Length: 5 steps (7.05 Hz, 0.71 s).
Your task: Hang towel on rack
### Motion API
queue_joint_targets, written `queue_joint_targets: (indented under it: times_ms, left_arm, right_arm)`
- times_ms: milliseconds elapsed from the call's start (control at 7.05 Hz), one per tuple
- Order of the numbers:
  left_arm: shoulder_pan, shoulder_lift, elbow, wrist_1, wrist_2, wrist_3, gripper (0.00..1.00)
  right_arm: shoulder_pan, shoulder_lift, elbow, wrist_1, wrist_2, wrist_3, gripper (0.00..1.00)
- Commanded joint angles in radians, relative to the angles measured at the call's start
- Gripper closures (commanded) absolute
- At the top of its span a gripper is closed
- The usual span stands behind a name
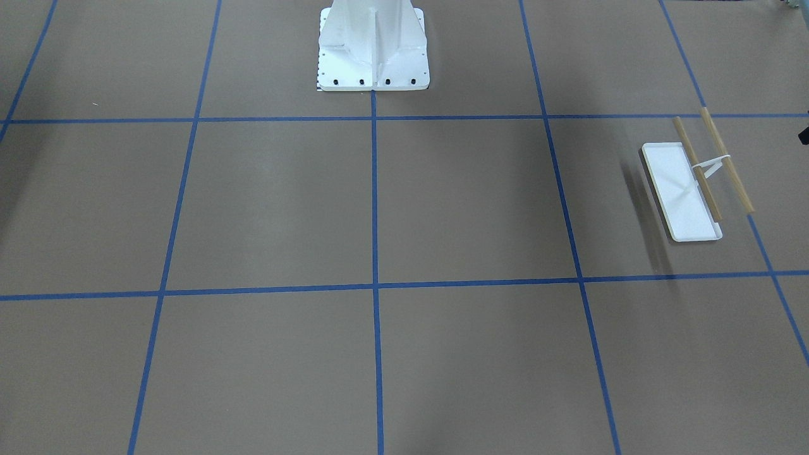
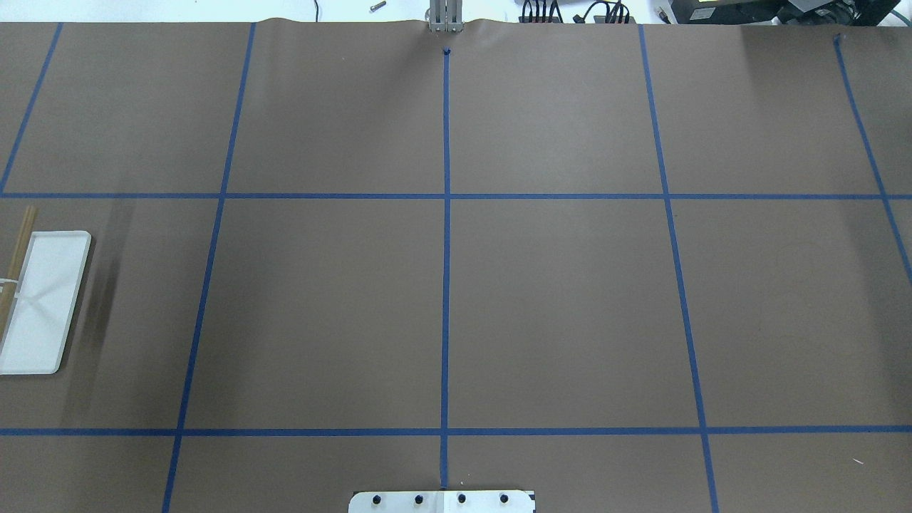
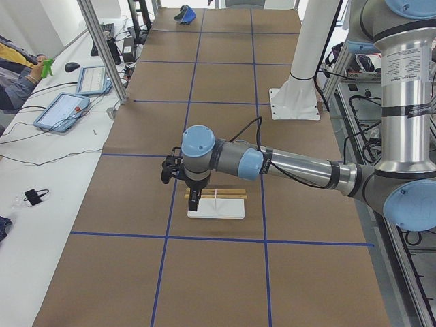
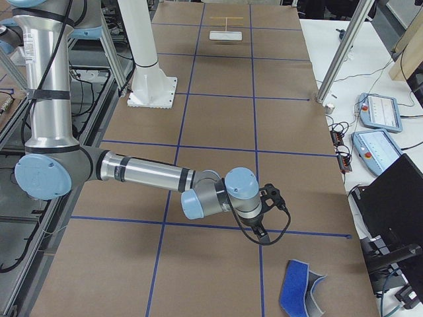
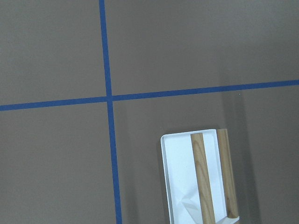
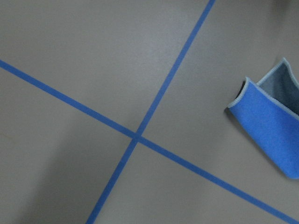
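Observation:
The rack has a white tray base (image 1: pixel 679 202) and two wooden dowel bars (image 1: pixel 727 161). It stands on the robot's left side of the table and also shows in the overhead view (image 2: pixel 43 299), the exterior left view (image 3: pixel 216 204), far off in the exterior right view (image 4: pixel 227 30), and the left wrist view (image 5: pixel 180 177). My left gripper (image 3: pixel 194 202) hangs above the rack's end; I cannot tell if it is open or shut. The towel (image 4: pixel 297 290), blue with a grey inner side, lies folded near the table's right end, and shows in the right wrist view (image 6: pixel 271 130). My right gripper (image 4: pixel 260 232) hovers a short way from it; I cannot tell if it is open or shut.
The big white bolted pedestal (image 1: pixel 373 50) stands at the robot's side of the table, mid-length. Blue tape lines cross the brown table cover (image 2: pixel 556 306). Tablets (image 3: pixel 65 109) and an operator's arm are on the white bench beside the table.

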State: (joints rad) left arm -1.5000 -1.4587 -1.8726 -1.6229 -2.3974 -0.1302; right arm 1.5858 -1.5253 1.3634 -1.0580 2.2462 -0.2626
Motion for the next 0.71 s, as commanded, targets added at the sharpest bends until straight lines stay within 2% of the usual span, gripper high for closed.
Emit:
queue_joint_targets:
  times_ms: [0, 142, 284, 426, 568]
  left_arm:
    - [0.001, 0.0, 0.0, 0.001, 0.0, -0.002, 0.02]
    - [0.001, -0.002, -0.002, 0.0, 0.0, -0.002, 0.02]
    - [0.001, -0.009, -0.002, 0.003, 0.0, -0.002, 0.02]
    - [0.001, -0.009, -0.005, 0.003, 0.0, -0.002, 0.02]
    - [0.001, -0.011, -0.005, 0.001, -0.002, -0.002, 0.02]
  right_arm:
    - [-0.024, 0.208, -0.296, 0.108, -0.116, -0.001, 0.0]
    - [-0.074, 0.277, -0.425, 0.19, -0.138, -0.003, 0.0]
    - [-0.149, 0.301, -0.493, 0.267, -0.23, -0.003, 0.0]
    - [-0.215, 0.3, -0.509, 0.31, -0.348, 0.003, 0.0]
    - [-0.248, 0.303, -0.526, 0.314, -0.391, -0.007, 0.01]
